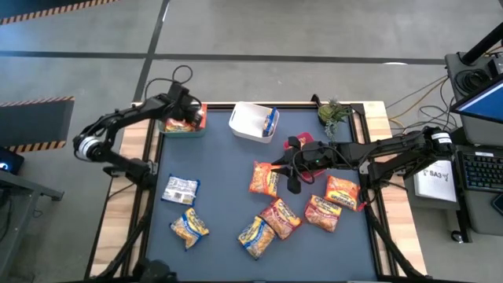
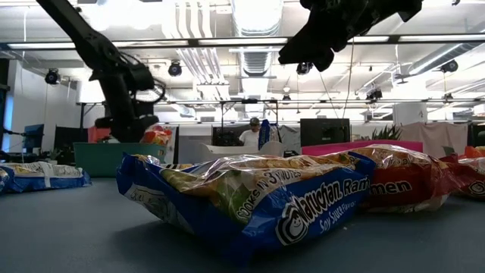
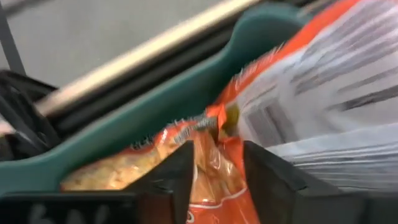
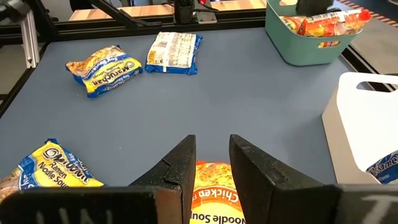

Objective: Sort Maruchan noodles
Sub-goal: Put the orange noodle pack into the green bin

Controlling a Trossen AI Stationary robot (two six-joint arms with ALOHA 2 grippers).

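Note:
Several Maruchan packets lie flat on the dark mat: an orange one [image 1: 265, 177], a red one [image 1: 280, 216], two orange ones [image 1: 323, 212] [image 1: 343, 191], yellow-blue ones [image 1: 256, 236] [image 1: 189, 226] and a silver-blue one [image 1: 181, 189]. My left gripper [image 1: 182, 112] is over the green bin [image 1: 189, 130] at the far left, part open above an orange packet [image 3: 211, 162]. My right gripper [image 4: 210, 149] hovers above the orange packet [image 4: 214, 186] at mid-table, fingers slightly apart and touching nothing. A blue packet [image 1: 270, 119] leans inside the white bin [image 1: 250, 123]. My left gripper has its two fingers apart around a crinkled end of the orange packet [image 3: 208, 134], coming from above into the green bin [image 3: 186, 106]. The packet's body lies down in the bin among other packets [image 3: 323, 81].
The white bin [image 4: 367, 118] stands at the far edge, right of the green bin [image 4: 311, 37]. A small plant [image 1: 334, 112] sits at the far right corner. Cables and a keyboard [image 1: 479, 169] lie beyond the right edge. Bare mat lies at centre-left [image 1: 220, 169]. A person [image 2: 250, 133] stands far behind.

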